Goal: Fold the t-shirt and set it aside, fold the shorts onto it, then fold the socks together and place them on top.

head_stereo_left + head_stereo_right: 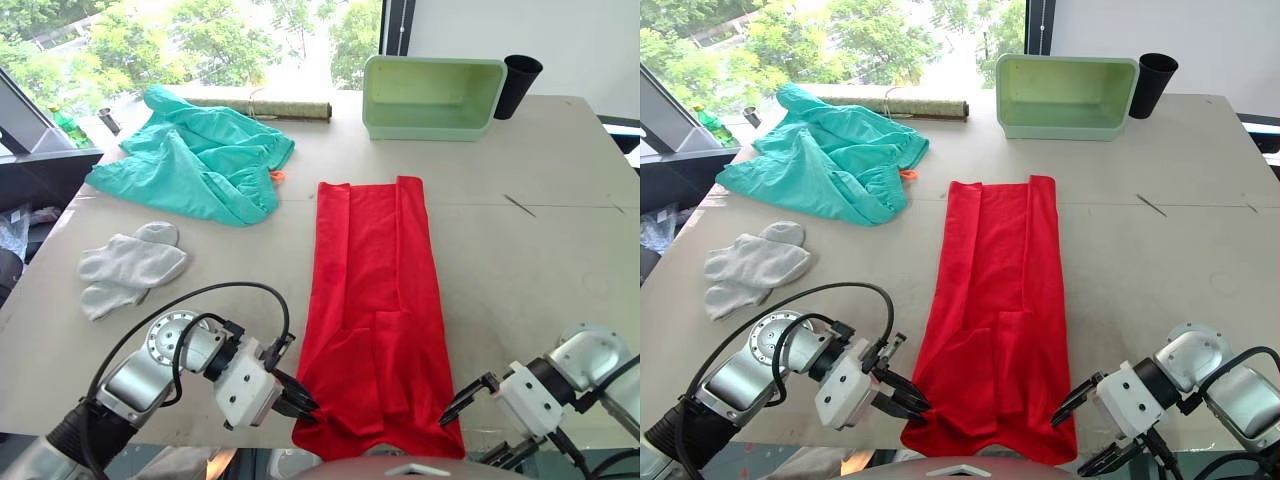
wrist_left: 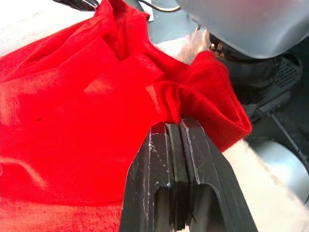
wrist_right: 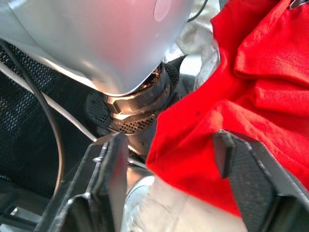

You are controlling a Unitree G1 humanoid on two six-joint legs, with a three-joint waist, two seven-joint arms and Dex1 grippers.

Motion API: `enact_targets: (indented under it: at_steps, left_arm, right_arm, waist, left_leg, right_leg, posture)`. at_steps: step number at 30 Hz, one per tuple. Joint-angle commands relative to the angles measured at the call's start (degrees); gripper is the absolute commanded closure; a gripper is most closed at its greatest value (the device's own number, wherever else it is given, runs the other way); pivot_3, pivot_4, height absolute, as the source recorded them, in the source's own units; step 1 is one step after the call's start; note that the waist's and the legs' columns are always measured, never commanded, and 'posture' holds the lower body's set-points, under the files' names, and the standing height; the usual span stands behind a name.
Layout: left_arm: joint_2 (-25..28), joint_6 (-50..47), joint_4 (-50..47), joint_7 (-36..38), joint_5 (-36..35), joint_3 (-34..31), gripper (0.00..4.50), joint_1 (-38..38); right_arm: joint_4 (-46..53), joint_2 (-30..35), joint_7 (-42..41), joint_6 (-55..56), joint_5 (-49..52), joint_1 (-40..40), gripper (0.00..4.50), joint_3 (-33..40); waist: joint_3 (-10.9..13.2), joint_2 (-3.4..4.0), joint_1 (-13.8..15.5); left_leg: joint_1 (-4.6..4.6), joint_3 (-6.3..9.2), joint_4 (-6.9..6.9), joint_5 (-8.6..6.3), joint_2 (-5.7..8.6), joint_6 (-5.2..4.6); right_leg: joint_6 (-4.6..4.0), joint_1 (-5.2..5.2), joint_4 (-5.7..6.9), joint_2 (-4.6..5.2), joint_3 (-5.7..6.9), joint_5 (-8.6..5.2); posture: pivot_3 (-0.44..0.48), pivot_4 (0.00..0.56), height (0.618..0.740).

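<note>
The left end effector is pinching a bunched fold of the thin red t-shirt at its near hem, while the right end effector is hanging spread around the opposite near corner. The t-shirt is lying as a long narrow strip on the pale worktop; farther left, soft grey socks and crumpled teal shorts are resting.

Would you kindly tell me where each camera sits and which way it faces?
Left eye and right eye views: on the head, looking down over the table, t-shirt, shorts, socks; both arms show.
Left wrist view: along the left gripper, shut on the t-shirt's near corner.
Right wrist view: along the open right gripper, straddling the other near corner.
All views share the t-shirt.
</note>
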State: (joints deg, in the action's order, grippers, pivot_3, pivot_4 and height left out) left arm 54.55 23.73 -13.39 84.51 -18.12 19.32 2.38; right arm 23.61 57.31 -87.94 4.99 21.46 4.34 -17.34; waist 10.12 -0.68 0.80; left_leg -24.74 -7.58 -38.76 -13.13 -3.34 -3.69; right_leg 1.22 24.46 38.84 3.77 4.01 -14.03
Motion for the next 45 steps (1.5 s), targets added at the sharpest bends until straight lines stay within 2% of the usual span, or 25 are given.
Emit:
enact_targets:
  at_steps: [1, 7, 10, 11, 12, 14, 22, 27, 32, 36, 38, 40, 45]
  left_arm:
    - [0.1, -1.08, -2.25, -1.28, 0.25, -1.55, 4.5, -0.4]
    - [-0.42, -1.47, -2.56, -2.74, 1.1, -1.81, 4.5, -1.62]
    - [-0.65, -1.55, -2.81, -3.34, 1.39, -1.73, 4.5, -2.1]
    - [-0.76, -1.43, -2.64, -3.46, 1.51, -1.73, 4.5, -2.14]
    - [-0.85, -1.32, -2.45, -3.58, 1.63, -1.7, 4.5, -2.14]
    - [-0.96, -1.08, -2.1, -3.76, 1.84, -1.69, 4.5, -2.16]
    - [-1.35, -1.13, -0.75, -4.64, 2.54, -2.17, 4.5, -2.92]
    - [-1.12, -3.48, -0.28, -5.35, 1.54, -2.81, 4.5, -3.67]
    - [-1.14, -2.94, 0.54, -5.29, 1.95, -3.16, 4.5, -4.12]
    - [-1.14, -2.6, 0.29, -5.43, 2.39, -3.25, 4.5, -4.72]
    - [-1.01, -2.56, 0.12, -5.47, 2.44, -3.4, 4.5, -4.99]
    - [-0.82, -2.38, 0.31, -5.32, 2.46, -3.69, 4.5, -5.15]
    - [-0.9, -2.43, 0.27, -5.24, 2.91, -3.95, 4.5, -4.98]
  right_arm:
    - [2.17, -1.09, 1.8, -1.38, 0.02, 0.8, 1.78, -0.35]
    - [-0.37, -2.97, 4.3, 0.47, -3.84, 0.77, 1.78, -0.53]
    - [-1.02, -3.98, 6.1, 0.42, -4.71, 0.64, 2.55, 0.04]
    - [-1.09, -4.0, 6.14, 0.03, -4.51, 0.56, 3.16, 0.15]
    - [-1.12, -3.91, 6.03, -0.31, -4.18, 0.52, 3.48, 0.25]
    - [-0.91, -3.66, 5.81, -1.04, -3.41, 0.46, 4.48, 0.47]
    - [0.26, -1.9, 4.83, -5.29, 0.89, 0.41, 4.48, 2.4]
    - [1.9, -1.98, 6.61, -12.89, 5.3, -0.61, 4.48, 3.82]
    - [0.32, -2.2, 5.87, -12.66, 4.23, -1.83, 4.48, 4.34]
    - [-2.71, -1.74, 2.57, -7.66, 2.88, -3.68, 3.19, 5.23]
    - [-4.11, -1.29, 0.25, -6.07, 3.86, -4.75, 2.14, 6.11]
    - [-7.2, 0.88, -2.99, -3.46, 2.92, -6.82, 1.29, 5.52]
    - [-14.99, 1.95, -4.56, 5.33, -3.36, -12.55, 1.29, -3.36]
  waist:
    - [-0.01, -0.01, 0.0]
    - [-0.01, -0.02, 0.01]
    - [-0.01, -0.02, 0.01]
    - [-0.02, -0.02, 0.01]
    - [-0.02, -0.03, 0.02]
    - [-0.02, -0.03, 0.01]
    - [-0.02, -0.03, 0.01]
    - [-0.02, -0.03, 0.0]
    - [-0.02, -0.03, 0.0]
    - [-0.02, -0.03, 0.0]
    - [-0.02, -0.03, 0.0]
    - [-0.02, -0.03, -0.01]
    - [-0.03, -0.06, -0.05]
  left_leg:
    - [0.0, 0.01, 0.0, 0.0, 0.0, 0.0]
    - [0.0, 0.01, 0.0, 0.0, 0.01, 0.0]
    - [-0.01, 0.01, 0.0, 0.0, 0.01, 0.0]
    - [-0.01, 0.01, 0.0, 0.0, 0.01, 0.0]
    - [-0.01, 0.0, 0.0, 0.0, 0.01, 0.0]
    - [-0.01, 0.0, 0.0, -0.01, 0.01, 0.0]
    - [-0.01, 0.01, 0.0, -0.01, 0.01, -0.01]
    - [-0.01, 0.02, 0.0, -0.01, 0.01, -0.01]
    - [-0.02, 0.09, 0.01, -0.02, 0.02, -0.01]
    - [-0.01, 0.09, 0.01, -0.02, 0.02, -0.02]
    - [-0.01, 0.08, 0.01, -0.02, 0.03, -0.02]
    - [-0.01, 0.08, 0.01, -0.02, 0.03, -0.02]
    - [0.0, 0.08, 0.01, -0.02, 0.03, -0.02]
  right_leg:
    - [0.0, 0.0, 0.0, 0.0, 0.0, 0.0]
    - [0.0, 0.0, 0.0, 0.01, 0.01, -0.01]
    - [0.0, 0.0, -0.01, 0.01, 0.05, -0.02]
    - [0.0, 0.0, -0.01, 0.01, 0.07, -0.02]
    - [0.0, 0.0, -0.01, 0.01, 0.07, -0.02]
    - [0.0, 0.0, -0.01, 0.02, 0.08, -0.02]
    - [0.0, 0.0, -0.01, 0.04, 0.09, -0.02]
    - [-0.01, 0.0, -0.01, 0.08, 0.07, -0.01]
    - [-0.02, 0.01, -0.04, 0.14, 0.07, -0.02]
    - [-0.02, 0.01, -0.05, 0.16, 0.08, -0.02]
    - [-0.01, 0.0, -0.05, 0.16, 0.08, -0.02]
    - [-0.02, 0.0, -0.05, 0.16, 0.1, -0.02]
    - [-0.03, 0.01, -0.06, 0.16, 0.19, -0.02]
  posture:
    - [0.0, 0.15, 0.74]
    - [0.0, 0.15, 0.74]
    - [0.0, 0.15, 0.74]
    - [0.0, 0.15, 0.74]
    - [0.0, 0.15, 0.74]
    - [0.0, 0.15, 0.74]
    - [0.0, 0.15, 0.74]
    - [0.0, 0.15, 0.74]
    - [0.0, 0.15, 0.74]
    - [0.0, 0.15, 0.74]
    - [0.0, 0.15, 0.74]
    - [0.0, 0.15, 0.74]
    - [0.0, 0.15, 0.74]
